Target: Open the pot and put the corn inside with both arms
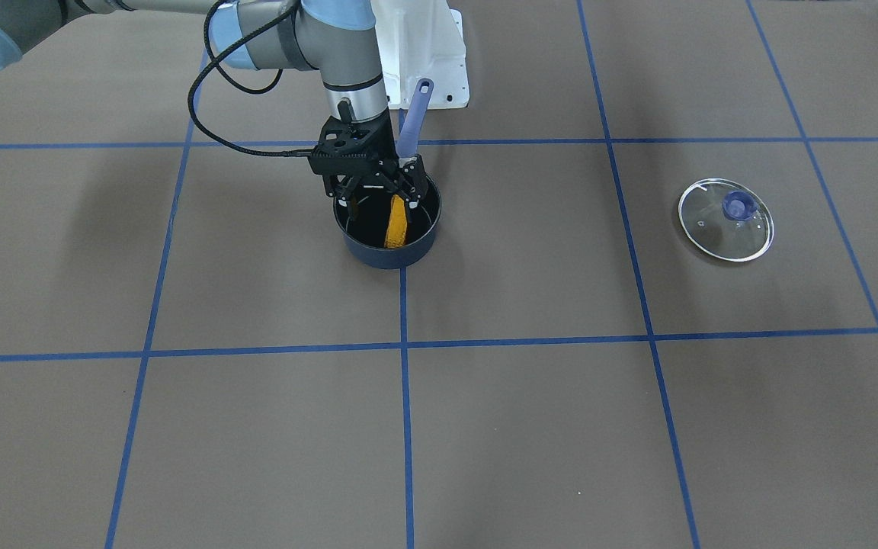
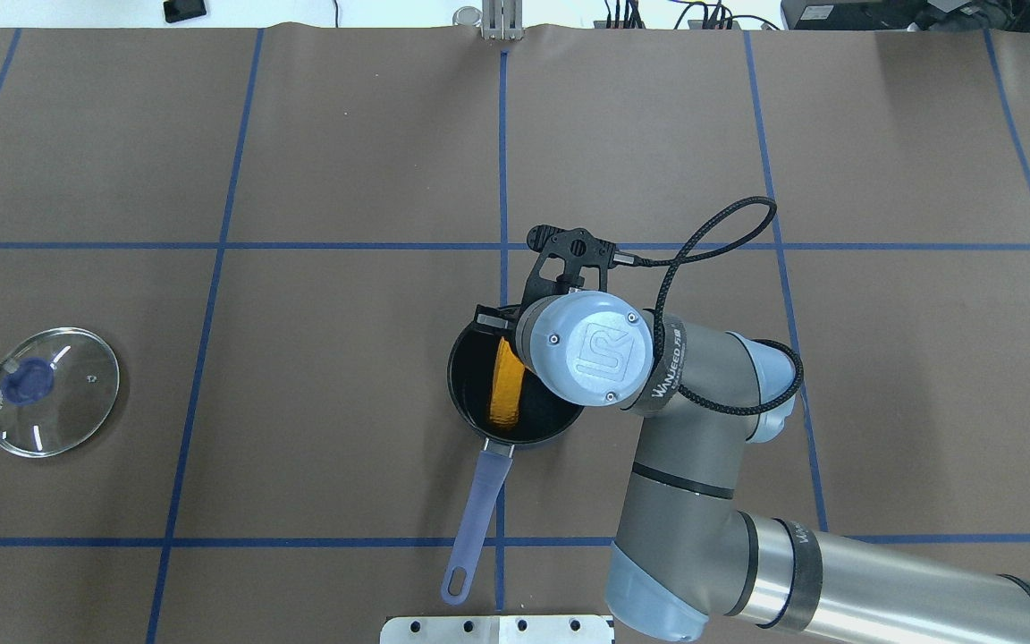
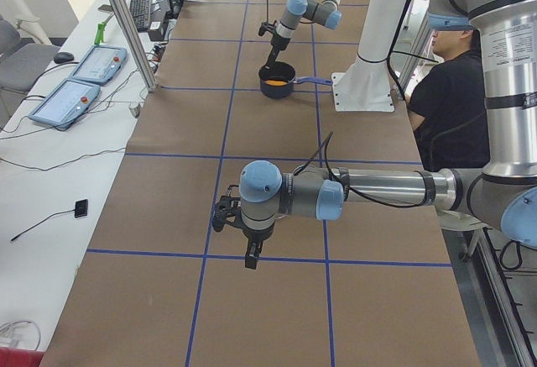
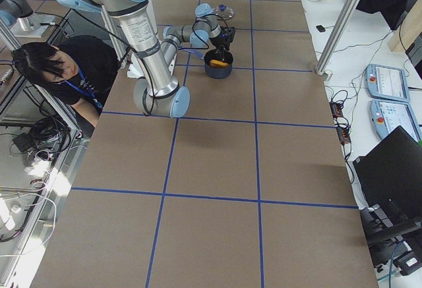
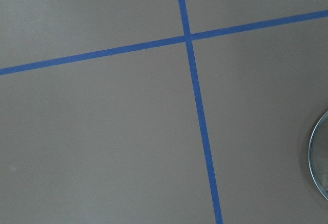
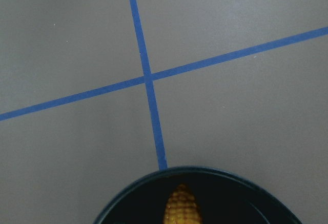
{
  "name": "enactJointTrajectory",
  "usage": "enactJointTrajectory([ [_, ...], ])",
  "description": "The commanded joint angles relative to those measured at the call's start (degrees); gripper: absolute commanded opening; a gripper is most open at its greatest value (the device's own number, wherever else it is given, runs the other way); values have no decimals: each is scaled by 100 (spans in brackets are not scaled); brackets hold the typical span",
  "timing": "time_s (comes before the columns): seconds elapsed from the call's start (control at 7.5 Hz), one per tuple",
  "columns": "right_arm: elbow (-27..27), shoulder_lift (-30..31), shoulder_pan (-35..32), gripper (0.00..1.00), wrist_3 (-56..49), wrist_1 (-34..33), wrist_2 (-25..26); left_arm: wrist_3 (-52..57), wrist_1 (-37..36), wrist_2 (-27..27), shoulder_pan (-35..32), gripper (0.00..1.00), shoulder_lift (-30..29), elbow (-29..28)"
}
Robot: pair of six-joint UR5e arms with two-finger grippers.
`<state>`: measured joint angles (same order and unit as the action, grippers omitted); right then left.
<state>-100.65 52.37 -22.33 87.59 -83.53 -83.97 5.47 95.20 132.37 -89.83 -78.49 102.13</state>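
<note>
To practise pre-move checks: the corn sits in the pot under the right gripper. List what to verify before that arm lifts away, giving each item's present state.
1. Corn inside pot: ok, leaning against the wall.
2. Right gripper open: ok.
3. Its fingers clear of the corn: cannot tell.
4. Pot upright: ok.
5. Lid off, lying well apart from the pot: ok.
6. Left gripper away from the pot: ok; open or shut: cannot tell.
</note>
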Motion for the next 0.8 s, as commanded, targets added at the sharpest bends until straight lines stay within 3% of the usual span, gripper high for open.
enactJointTrajectory([
  [0.0, 19, -7, -811, 100, -764, -32, -642, 33, 25, -1, 0, 98, -9, 9],
  [0.27, 168, 377, -2137, 100, -2291, -15, -2004, 51, -10, -1, 0, 98, 44, 0],
  [0.53, 780, 659, -3709, 100, -4371, -32, -3514, 77, -11, -1, 9, 98, 122, -18],
  [0.67, 984, 974, -4343, 100, -5583, -32, -3974, 86, -2, 8, 9, 98, 158, -9],
])
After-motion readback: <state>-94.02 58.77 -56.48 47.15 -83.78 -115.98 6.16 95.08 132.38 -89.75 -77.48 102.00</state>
